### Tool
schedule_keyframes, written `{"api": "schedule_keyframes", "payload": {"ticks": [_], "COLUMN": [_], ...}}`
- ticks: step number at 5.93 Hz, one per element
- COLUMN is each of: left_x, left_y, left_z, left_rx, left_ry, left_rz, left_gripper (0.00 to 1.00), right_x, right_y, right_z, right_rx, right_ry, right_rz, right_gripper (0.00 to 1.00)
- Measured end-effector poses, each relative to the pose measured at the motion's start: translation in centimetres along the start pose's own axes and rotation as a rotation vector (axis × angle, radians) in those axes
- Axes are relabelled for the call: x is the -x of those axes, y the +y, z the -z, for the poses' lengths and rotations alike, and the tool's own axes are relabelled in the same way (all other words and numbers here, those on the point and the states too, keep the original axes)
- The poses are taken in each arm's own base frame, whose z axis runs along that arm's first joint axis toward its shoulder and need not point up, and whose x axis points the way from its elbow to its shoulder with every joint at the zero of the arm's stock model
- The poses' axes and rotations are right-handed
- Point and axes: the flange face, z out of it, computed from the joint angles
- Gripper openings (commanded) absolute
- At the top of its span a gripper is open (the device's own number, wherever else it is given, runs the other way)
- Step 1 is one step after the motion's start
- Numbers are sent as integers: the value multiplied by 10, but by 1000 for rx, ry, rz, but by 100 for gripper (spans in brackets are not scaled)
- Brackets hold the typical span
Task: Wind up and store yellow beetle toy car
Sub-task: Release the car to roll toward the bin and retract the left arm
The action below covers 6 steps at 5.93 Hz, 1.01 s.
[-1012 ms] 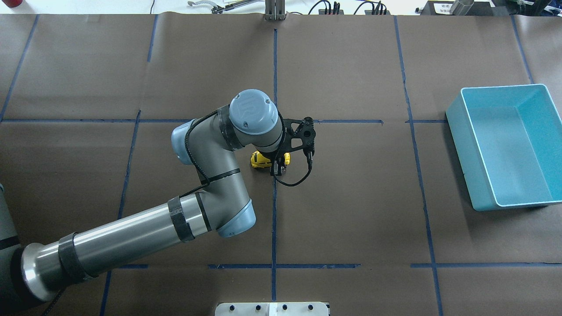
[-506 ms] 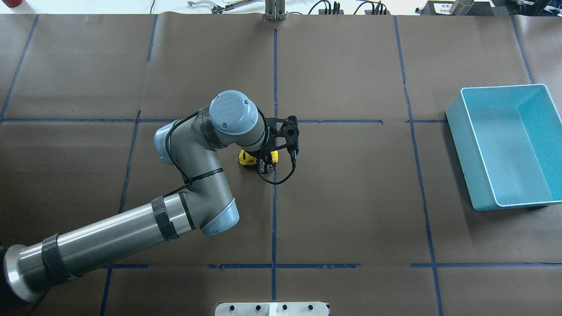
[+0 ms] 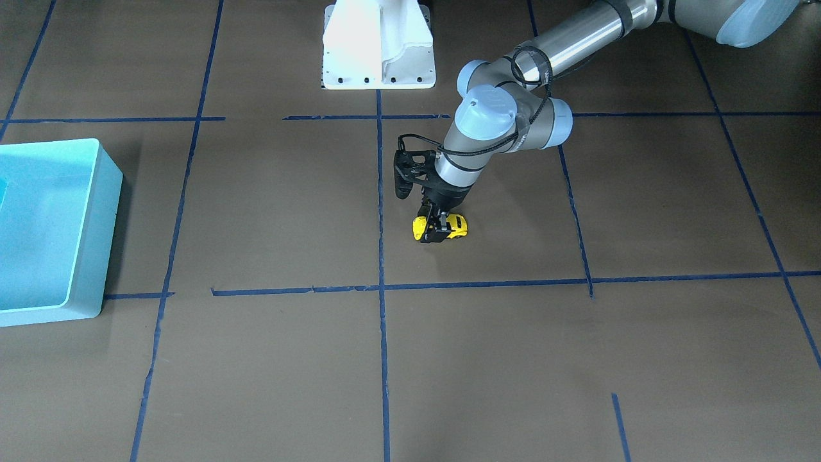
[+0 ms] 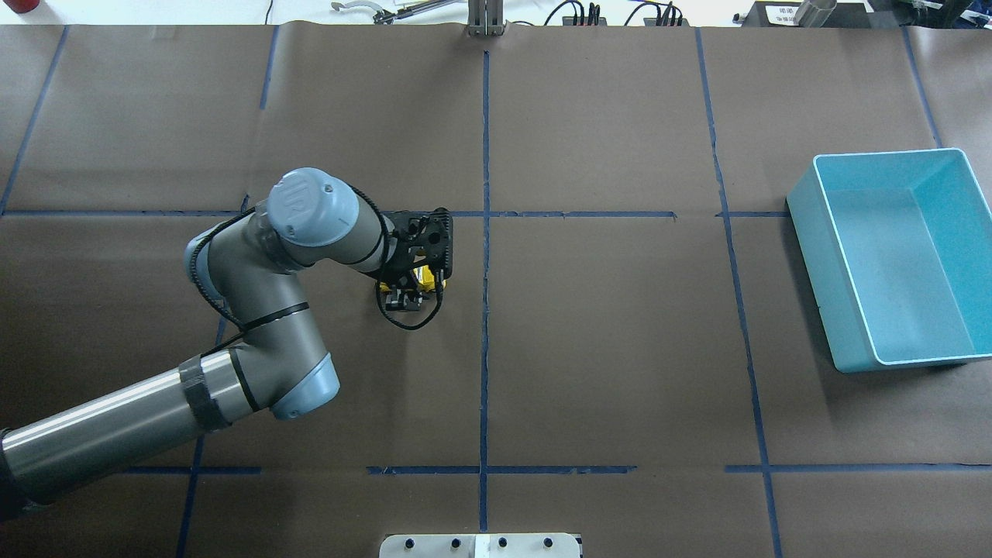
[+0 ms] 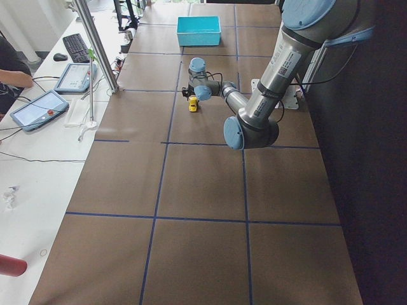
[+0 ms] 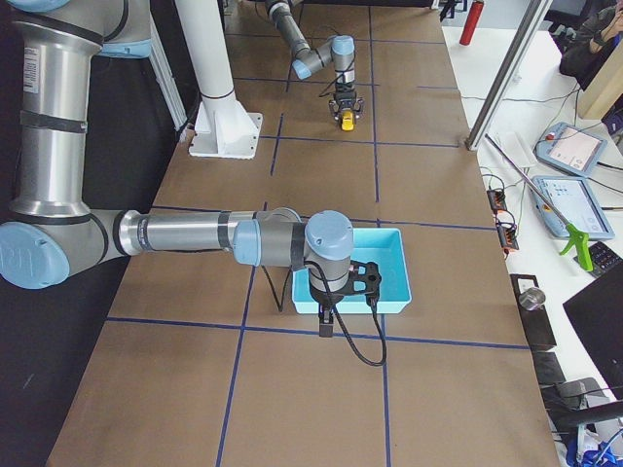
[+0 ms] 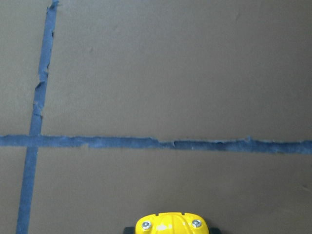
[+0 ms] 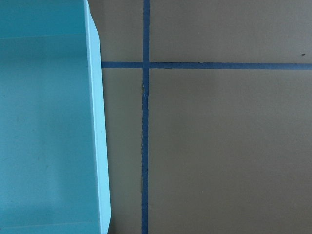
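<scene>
The yellow toy car [image 3: 457, 224] sat on the brown paper of the table [image 4: 620, 349], a little to my left of the long blue tape line [image 4: 484, 349] that ran down the middle. It was just on my side of the line crossing it. My left gripper [image 3: 440, 229] pointed straight down over the car, its two fingers opening around the middle of the body, so yellow showed at either end. In my left wrist view only one rounded yellow end with two small screws peeked in at the bottom edge.

The turquoise bin [image 4: 814, 232] stood well apart from the car, far out on my right side of the table. My right gripper [image 6: 326, 326] hung by the bin's outer edge, seen only from the table's end, and I could not tell whether its fingers were apart or together. My right wrist view showed the bin's wall [image 8: 97, 122] on one side and crossing tape on bare paper.
</scene>
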Motion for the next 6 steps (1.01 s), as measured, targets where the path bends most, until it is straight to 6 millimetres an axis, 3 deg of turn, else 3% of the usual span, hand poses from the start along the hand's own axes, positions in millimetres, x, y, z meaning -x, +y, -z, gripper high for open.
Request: {"api": "schedule_keyframes", "payload": {"ticks": [1, 3, 6], "left_x": [-11, -34, -29], "left_y": [37, 84, 133], "left_z": [20, 55, 92], "left_rx": [-17, -23, -7], "left_ry": [15, 31, 25], "left_rz": [-36, -105, -75], "left_gripper": [100, 100, 100], "right_x": [0, 0, 0], "right_y": [0, 0, 0], "right_z": [0, 0, 0], "right_rx": [0, 0, 0], "right_ry": [0, 0, 0], "right_rz": [0, 0, 0], "right_gripper": [100, 100, 100]}}
